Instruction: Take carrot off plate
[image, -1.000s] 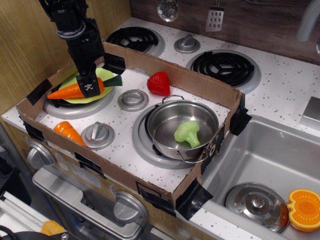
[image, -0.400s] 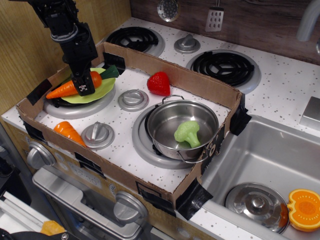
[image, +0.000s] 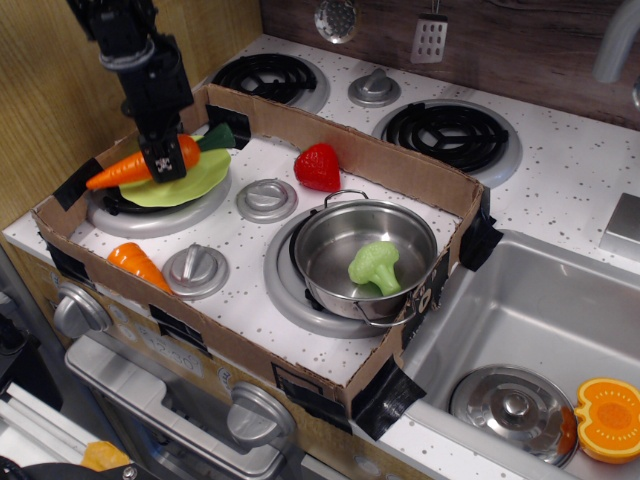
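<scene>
Orange carrot (image: 125, 168) in gripper (image: 163, 160)

Gripper (image: 162, 160), clamped on carrot (image: 135, 166) at mid-length, sits about as high as a second ago and slightly nearer the table's back-left corner. Carrot has shifted with it: it still lies low across plate (image: 190, 180), orange tip toward the left edge, green stem toward the back. More of the plate's lime-green surface shows beneath the carrot than before.
</scene>
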